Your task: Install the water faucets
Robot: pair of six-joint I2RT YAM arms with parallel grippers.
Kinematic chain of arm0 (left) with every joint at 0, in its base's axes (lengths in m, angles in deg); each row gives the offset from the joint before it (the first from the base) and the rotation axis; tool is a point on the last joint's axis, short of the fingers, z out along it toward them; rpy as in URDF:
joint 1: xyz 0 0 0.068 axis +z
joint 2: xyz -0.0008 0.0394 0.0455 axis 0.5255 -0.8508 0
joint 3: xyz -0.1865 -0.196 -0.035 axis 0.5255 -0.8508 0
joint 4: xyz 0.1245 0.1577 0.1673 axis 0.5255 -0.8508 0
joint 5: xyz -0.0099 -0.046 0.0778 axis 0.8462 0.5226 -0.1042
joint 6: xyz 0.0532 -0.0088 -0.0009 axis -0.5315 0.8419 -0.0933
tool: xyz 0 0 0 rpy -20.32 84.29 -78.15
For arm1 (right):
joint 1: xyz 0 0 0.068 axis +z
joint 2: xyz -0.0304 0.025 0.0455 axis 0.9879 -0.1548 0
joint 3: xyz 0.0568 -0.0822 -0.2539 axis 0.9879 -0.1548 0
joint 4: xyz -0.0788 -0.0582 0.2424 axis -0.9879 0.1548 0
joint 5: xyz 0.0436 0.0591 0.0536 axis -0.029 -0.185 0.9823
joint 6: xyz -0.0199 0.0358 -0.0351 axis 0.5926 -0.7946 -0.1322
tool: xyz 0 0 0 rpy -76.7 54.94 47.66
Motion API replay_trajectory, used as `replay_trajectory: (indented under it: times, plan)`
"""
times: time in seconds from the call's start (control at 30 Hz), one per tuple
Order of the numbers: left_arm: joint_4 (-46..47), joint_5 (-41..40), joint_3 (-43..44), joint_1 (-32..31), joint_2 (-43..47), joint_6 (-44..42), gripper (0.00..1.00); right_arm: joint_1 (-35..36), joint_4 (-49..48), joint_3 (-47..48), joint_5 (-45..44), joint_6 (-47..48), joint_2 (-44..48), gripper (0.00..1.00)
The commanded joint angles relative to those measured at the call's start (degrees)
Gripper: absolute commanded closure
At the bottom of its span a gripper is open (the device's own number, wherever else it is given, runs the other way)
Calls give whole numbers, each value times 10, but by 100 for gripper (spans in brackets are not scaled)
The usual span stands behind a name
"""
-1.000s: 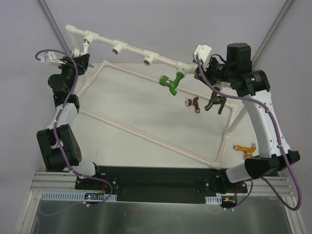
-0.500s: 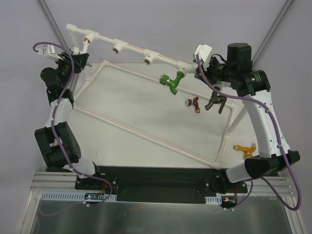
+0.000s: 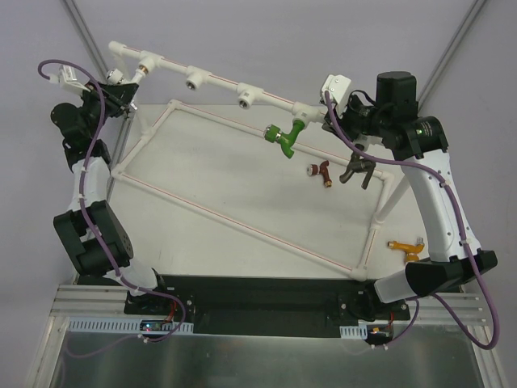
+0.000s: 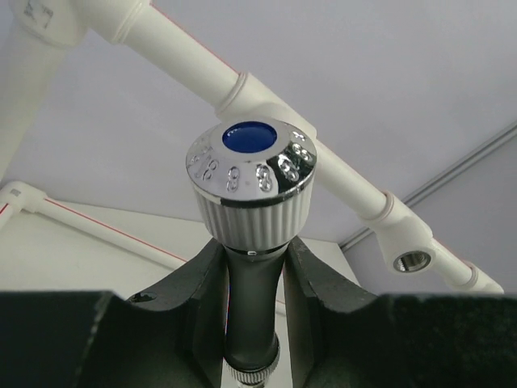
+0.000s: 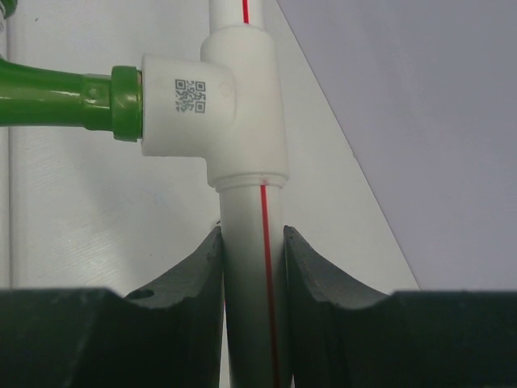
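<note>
On the table [image 3: 202,174], red faucet [image 3: 322,171] lies beside grey faucet [image 3: 355,172].

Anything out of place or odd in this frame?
The orange faucet lies outside the white pipe frame, close beside the right arm, apart from the dark red faucet and dark grey faucet. Nothing looks spilled or broken.

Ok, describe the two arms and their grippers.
Left arm and right arm: white links, bulky black joints, a purple cable running along each, a white camera block at the wrist. Fingers are dark, matte, with flat inner faces.
</note>
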Motion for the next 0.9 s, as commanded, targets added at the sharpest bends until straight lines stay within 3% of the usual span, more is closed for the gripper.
replay_trajectory:
  times: [0.0, 0.23, 0.57, 0.87]
  plan:
    - [-15, 4, 59, 1, 5, 16, 100, -8, 26, -4, 8, -8, 28, 98]
    - [-48, 2, 48, 3, 25, 14, 100, 1, 30, -9, 9, 5, 34, 98]
    - [27, -22, -22, 3, 34, 65, 100, 7, 27, -12, 8, 3, 36, 98]
    - [11, -3, -7, 3, 33, 26, 100, 11, 23, -19, 6, 3, 41, 98]
